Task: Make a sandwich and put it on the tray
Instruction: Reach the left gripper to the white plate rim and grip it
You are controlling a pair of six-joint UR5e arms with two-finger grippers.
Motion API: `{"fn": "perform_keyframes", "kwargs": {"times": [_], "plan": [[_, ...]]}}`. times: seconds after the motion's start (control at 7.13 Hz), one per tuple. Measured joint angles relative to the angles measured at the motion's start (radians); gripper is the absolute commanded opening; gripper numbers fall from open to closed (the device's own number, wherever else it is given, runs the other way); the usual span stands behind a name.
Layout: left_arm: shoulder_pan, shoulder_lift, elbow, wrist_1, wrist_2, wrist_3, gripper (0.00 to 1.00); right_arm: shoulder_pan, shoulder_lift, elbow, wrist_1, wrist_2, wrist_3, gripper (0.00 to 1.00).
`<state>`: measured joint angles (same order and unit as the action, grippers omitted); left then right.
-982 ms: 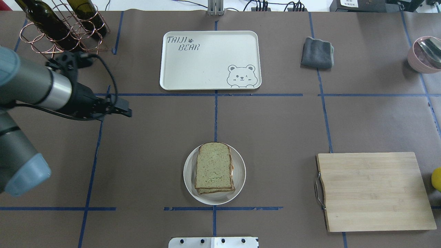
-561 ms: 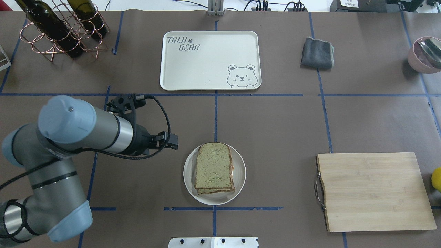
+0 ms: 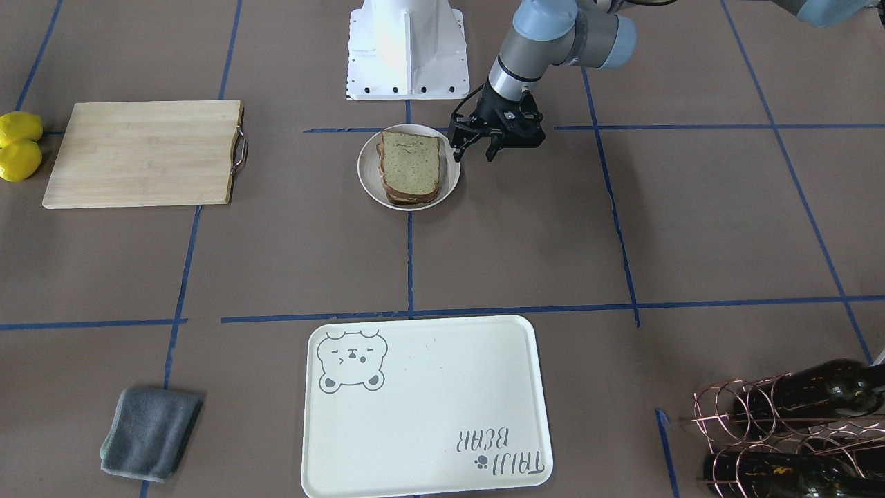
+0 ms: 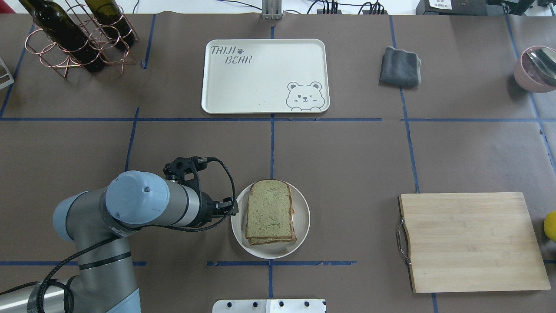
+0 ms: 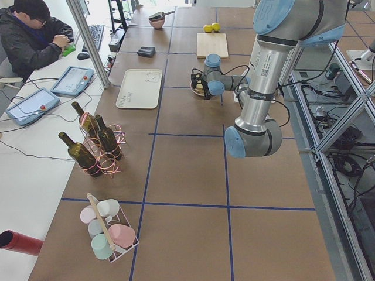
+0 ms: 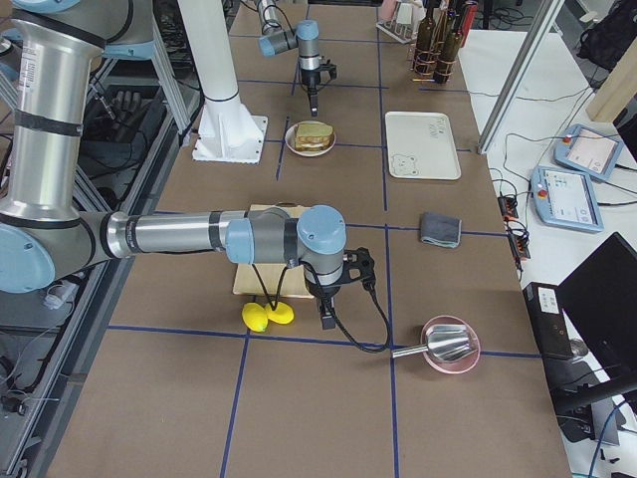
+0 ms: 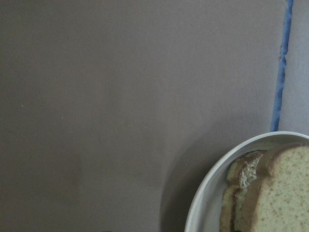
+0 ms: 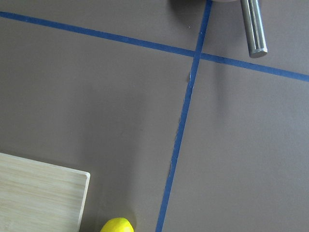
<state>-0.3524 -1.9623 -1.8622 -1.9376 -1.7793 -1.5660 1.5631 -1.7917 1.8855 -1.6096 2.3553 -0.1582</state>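
Brown paper crossed with blue tape lines covers the table [image 3: 691, 228]. From the front, the sandwich [image 3: 409, 166] lies on a small round white plate [image 3: 366, 173] close to the robot's base, one slice of bread stacked on the other. The left gripper [image 3: 474, 153] hangs just beside the plate's rim, fingers pointing down, jaws parted with nothing between them. The tray [image 3: 429, 415] sits well apart from the plate, across the table from the robot. A wooden cutting board [image 3: 142, 153] lies to the robot's right of the plate, two lemons [image 3: 19, 142] just past it, and a grey cloth [image 3: 151, 432] lies near the tray. From overhead, the left arm stretches across from the side, its gripper tip at the plate's edge; whether it touches I cannot tell. From the table's left end, a person [image 5: 32, 35] sits at a side desk. From the right end, the right gripper [image 6: 325, 319] points down near the lemons, beside the board; how far open it is I cannot tell. A pink bowl [image 6: 460, 367] holding a metal ladle [image 6: 408, 352] stands near it. The left wrist camera shows the plate's rim and a sandwich corner; the right one, the board's corner, a lemon and the ladle's handle.
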Motion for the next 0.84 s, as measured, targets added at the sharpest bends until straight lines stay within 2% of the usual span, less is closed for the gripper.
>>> {"fn": "perform_keyframes", "kwargs": {"times": [0.56,0.84], "plan": [[0.005,-0.012,0.039,-0.062,0.0,-0.002,0.52,0.0,-0.001,0.002,0.002,0.0,0.0,1.0],[0.007,-0.032,0.073,-0.082,0.0,-0.002,0.47,0.0,-0.002,0.002,0.002,-0.001,0.0,1.0]]}}
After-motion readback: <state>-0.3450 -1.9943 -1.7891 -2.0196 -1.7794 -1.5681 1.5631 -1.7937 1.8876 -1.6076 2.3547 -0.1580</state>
